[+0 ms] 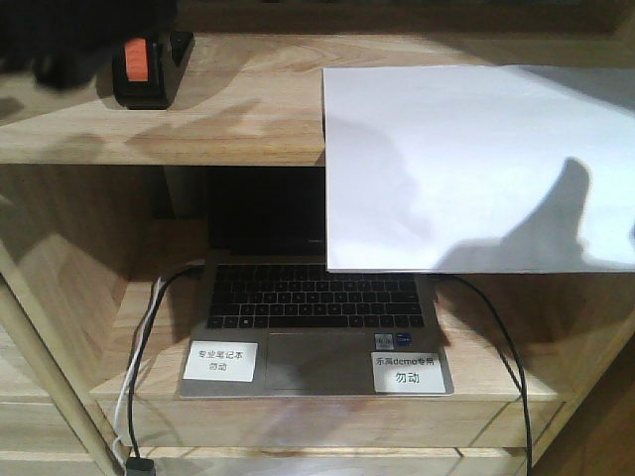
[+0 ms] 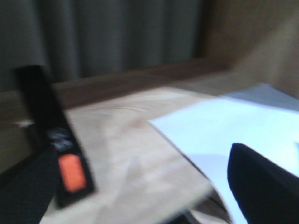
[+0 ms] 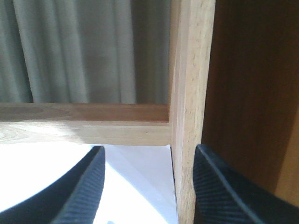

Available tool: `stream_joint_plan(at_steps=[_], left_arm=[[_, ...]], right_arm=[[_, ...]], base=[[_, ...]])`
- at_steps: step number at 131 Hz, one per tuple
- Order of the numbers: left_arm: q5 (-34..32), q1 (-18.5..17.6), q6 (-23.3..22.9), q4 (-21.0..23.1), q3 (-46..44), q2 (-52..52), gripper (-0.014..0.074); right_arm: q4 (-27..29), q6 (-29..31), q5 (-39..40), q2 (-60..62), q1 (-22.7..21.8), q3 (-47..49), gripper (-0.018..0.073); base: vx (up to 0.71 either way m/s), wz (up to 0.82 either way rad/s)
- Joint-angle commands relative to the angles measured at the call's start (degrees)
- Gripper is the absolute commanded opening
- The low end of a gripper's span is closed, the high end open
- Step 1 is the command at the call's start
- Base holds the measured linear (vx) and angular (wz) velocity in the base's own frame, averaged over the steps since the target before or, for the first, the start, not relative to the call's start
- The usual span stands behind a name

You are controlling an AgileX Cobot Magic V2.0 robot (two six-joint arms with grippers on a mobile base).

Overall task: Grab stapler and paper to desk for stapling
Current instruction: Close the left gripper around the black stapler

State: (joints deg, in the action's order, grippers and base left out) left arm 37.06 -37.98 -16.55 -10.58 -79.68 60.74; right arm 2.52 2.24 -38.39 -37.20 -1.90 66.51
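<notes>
**Left claw spread wide, right about half open, nothing gripped**

My left claw point(image 2: 142, 154) hangs with jaws apart over the shelf point(image 2: 131, 126). The stapler point(image 2: 60, 154) lies at nine o'clock beside one finger, and the paper point(image 2: 219, 135) at three. My right claw point(image 3: 149, 148), about half open, hovers over the sheet by the upright point(image 3: 191, 93). The sheet overhangs the shelf's front edge, which I judge offers a pinch. The desk is out of sight.

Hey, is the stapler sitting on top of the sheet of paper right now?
No, the stapler lies on the bare shelf beside the paper, with a clear gap of wood between them.
</notes>
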Motion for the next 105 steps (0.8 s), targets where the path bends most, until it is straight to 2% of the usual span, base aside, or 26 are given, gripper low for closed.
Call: stream_joint_plan(at_steps=[1,17,33,50,81,105], left_arm=[[0.0,-0.4,-6.1,-6.3,-5.7,2.3,0.0679],[4.6,-0.4,-12.0,-10.2,-11.2,6.8,0.0678],[7.2,-0.4,-15.4,-12.7,-16.5,12.1,0.0676],[10.1,-0.4,-15.4,-13.2,-22.3,17.6,0.0666],[21.3,-0.4,-15.4,-17.6,-35.3,27.5,0.066],[26.5,-0.2,-15.5,-20.1,-41.6,31.9,0.066]], right_arm=[[-0.1,0.0,4.0,-0.5,-0.3,1.6,0.0396],[-0.1,0.0,4.0,-0.5,-0.3,1.6,0.0396],[-0.1,0.0,4.0,-0.5,-0.3,1.6,0.0396],[-0.1,0.0,4.0,-0.5,-0.3,1.6,0.0396],[-0.1,0.0,4.0,-0.5,-0.3,1.6,0.0396],[-0.1,0.0,4.0,-0.5,-0.3,1.6,0.0396]], base=[[0.0,0.0],[0.0,0.0],[0.0,0.0],[0.0,0.0],[0.0,0.0],[0.0,0.0]])
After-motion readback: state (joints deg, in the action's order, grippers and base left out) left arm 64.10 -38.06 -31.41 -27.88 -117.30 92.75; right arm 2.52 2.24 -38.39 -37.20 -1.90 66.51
